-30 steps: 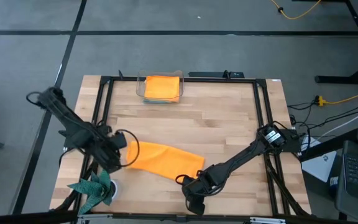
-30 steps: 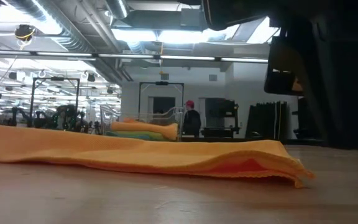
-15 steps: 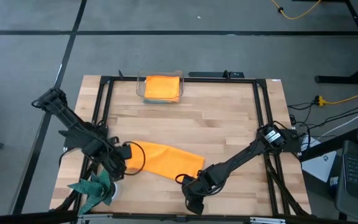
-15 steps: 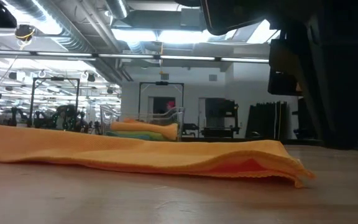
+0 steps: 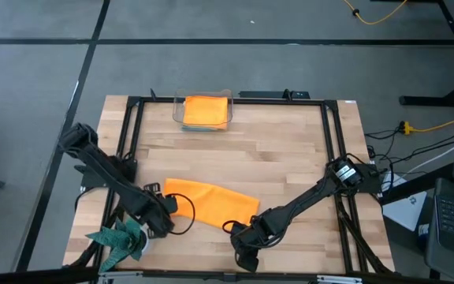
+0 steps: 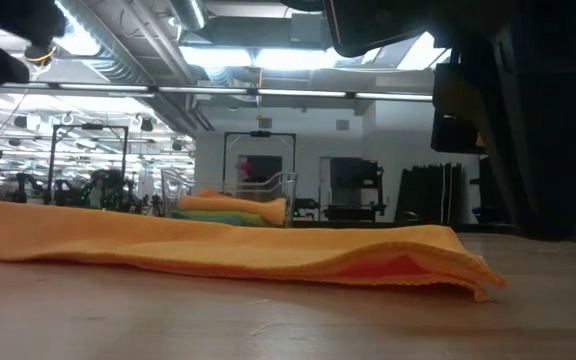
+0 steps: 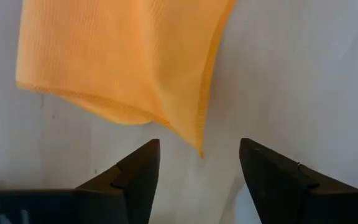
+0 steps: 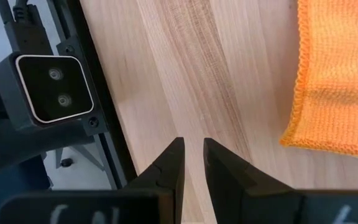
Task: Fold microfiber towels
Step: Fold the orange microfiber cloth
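High view: the orange towel (image 5: 210,202) lies flat near the table's front edge; 1 folded orange towel (image 5: 206,110) tops the stack behind it. The left gripper (image 5: 166,223) hovers at the flat towel's left-front end.

Left wrist view: fingers spread, holding nothing, towel corner (image 7: 197,146) just ahead. Best pinch that corner deeply.

Right wrist view: the right gripper (image 8: 191,163) is nearly closed, empty, beside the towel's other end.

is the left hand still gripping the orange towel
No, the left hand is open with its fingers apart and empty, just short of the orange towel's corner on the table.
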Robot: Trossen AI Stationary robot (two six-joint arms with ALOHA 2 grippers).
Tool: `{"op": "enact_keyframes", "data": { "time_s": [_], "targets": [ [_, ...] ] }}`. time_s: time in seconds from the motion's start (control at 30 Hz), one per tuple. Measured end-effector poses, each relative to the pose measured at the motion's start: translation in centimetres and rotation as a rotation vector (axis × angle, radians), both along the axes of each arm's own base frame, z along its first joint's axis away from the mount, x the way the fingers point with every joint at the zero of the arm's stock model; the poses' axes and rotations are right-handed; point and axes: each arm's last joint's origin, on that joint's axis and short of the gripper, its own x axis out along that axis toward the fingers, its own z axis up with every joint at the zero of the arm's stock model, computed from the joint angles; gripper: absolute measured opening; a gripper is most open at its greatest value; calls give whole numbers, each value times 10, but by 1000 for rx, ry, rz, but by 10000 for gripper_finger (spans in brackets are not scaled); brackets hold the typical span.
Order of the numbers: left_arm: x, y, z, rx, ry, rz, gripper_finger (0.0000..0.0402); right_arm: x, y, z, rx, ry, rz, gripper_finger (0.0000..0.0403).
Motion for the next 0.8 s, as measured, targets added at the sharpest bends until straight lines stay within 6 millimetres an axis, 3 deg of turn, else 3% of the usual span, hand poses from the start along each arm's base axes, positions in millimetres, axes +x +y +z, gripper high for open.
{"op": "enact_keyframes", "data": {
  "time_s": [0.33, 0.8],
  "targets": [
    [9, 1, -20, 39, 99, -6, 214, -1, -2, -1, 3, 35, -52, 63],
    [16, 9, -22, 66, 84, 30, 217, 2, -5, -1, -22, 17, -100, 74]
  ]
}}
